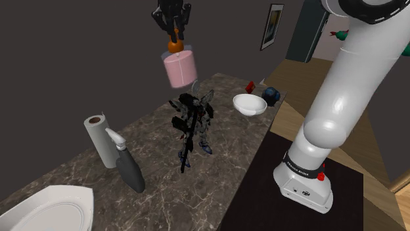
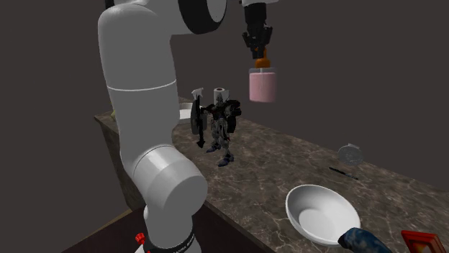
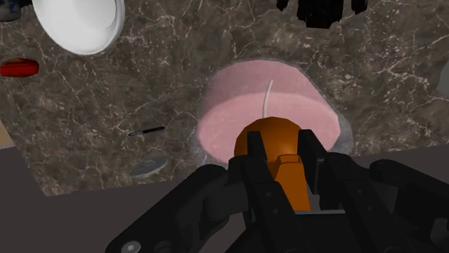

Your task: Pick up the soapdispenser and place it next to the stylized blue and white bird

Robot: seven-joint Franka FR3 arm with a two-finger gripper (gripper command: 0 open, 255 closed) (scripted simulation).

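A pink soap dispenser [image 1: 179, 69] [image 2: 262, 85] [image 3: 266, 115] with an orange pump head hangs high above the dark marble counter [image 1: 158, 187]. My gripper [image 1: 174, 36] [image 2: 260, 52] [image 3: 280, 165] is shut on the orange pump from above. The blue and white bird [image 1: 271, 95] [image 2: 363, 242] rests near the counter's end, just beyond the white bowl [image 1: 249, 104] [image 2: 321, 212] [image 3: 79, 25]. The dispenser is well apart from the bird, above the counter's back edge.
A black robot figure [image 1: 192, 125] [image 2: 218, 129] stands mid-counter below the dispenser. A paper towel roll [image 1: 98, 138], a dark spray bottle [image 1: 128, 164] and a white basin [image 1: 46, 210] occupy the other end. A red item [image 1: 250, 86] [image 2: 419, 242], a pen [image 3: 146, 131] and a small disc [image 3: 147, 167] lie near the bowl.
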